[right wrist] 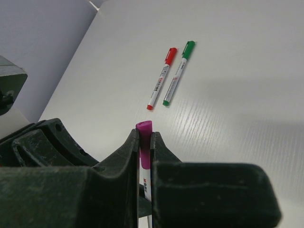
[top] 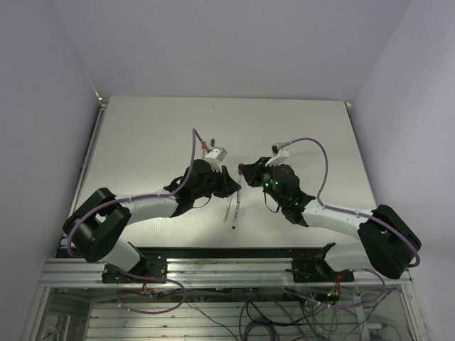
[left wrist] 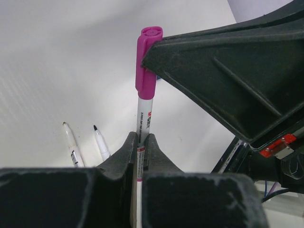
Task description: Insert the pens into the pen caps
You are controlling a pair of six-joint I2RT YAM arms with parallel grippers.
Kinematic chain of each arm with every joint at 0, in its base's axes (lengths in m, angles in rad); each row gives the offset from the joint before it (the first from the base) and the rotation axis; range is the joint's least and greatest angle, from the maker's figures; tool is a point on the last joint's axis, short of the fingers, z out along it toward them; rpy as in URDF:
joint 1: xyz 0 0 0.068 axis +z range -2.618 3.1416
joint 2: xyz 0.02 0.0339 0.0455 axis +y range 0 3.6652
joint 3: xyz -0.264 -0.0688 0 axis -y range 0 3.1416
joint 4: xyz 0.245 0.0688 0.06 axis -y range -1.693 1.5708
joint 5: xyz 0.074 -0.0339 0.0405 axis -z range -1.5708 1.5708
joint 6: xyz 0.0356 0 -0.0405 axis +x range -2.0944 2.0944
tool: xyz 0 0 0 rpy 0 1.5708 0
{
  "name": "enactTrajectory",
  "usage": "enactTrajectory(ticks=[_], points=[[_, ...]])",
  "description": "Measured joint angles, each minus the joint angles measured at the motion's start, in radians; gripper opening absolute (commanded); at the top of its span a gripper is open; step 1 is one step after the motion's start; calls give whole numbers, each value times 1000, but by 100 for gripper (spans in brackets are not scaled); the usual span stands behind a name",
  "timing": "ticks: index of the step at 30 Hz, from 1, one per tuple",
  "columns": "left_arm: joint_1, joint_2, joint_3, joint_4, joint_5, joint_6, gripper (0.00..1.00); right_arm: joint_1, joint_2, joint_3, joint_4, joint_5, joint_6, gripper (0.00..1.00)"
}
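2 uncapped pens (left wrist: 100,142) nr left claw (left wrist: 141,138)

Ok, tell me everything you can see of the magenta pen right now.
The magenta pen is a thin white barrel, plastic by its look, with small print and a magenta band low down. Its magenta cap, clip on the side, sits on one end. The left gripper pinches the barrel; the right gripper pinches the cap. The pen is held above the table, touching nothing else.
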Motion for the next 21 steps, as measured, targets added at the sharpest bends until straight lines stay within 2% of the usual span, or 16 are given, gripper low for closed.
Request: enactTrajectory(ticks=[5, 7, 9, 12, 14, 21], points=[[10, 0, 0, -1, 3, 0, 7, 9, 14, 30, -24, 26, -10, 2], [15, 0, 0, 4, 3, 0, 7, 16, 17, 53, -52, 48, -21, 14], [18, 0, 0, 11, 1, 3, 7, 24, 17, 82, -90, 75, -33, 21], [33, 0, 3, 32, -39, 10, 7, 45, 2, 121, -163, 118, -62, 36], [49, -1, 6, 39, -72, 15, 7, 59, -28, 126, -199, 158, -80, 42], [63, 14, 41, -27, -171, 60, 7, 63, -234, 117, -236, 347, -142, 43]])
